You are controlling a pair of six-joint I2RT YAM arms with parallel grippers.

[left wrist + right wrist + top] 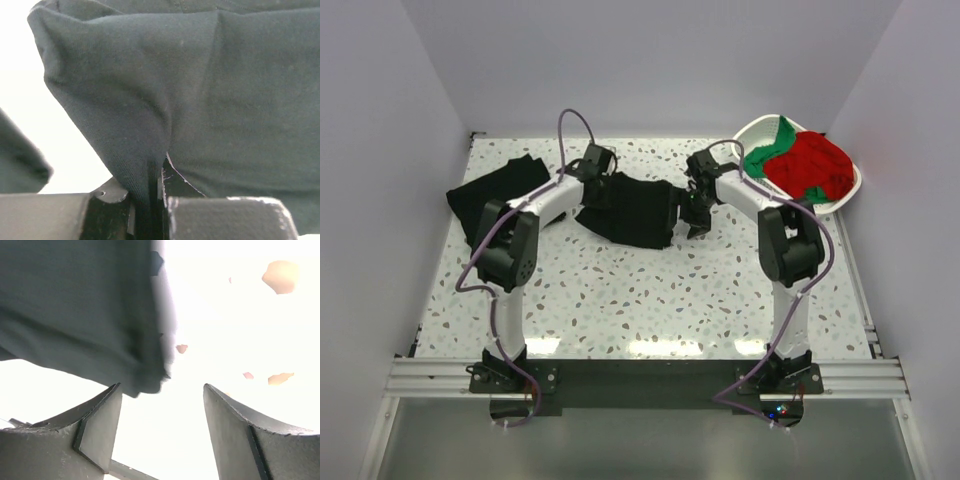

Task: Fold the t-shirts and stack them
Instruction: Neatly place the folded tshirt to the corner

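Observation:
A black t-shirt (638, 208) lies partly folded at the table's middle back. My left gripper (597, 185) is shut on its left edge; in the left wrist view the black cloth (150, 100) is pinched between the closed fingers. My right gripper (698, 212) is open at the shirt's right edge; in the right wrist view the cloth (85, 315) hangs just above the left fingertip (107, 405), not gripped. A second black t-shirt (492, 192) lies at the back left. Red and green t-shirts (805, 165) fill the white basket (750, 130).
The basket stands at the back right corner against the wall. White walls close in the speckled table (650, 300) on three sides. A metal rail (640, 375) runs along the near edge by the arm bases.

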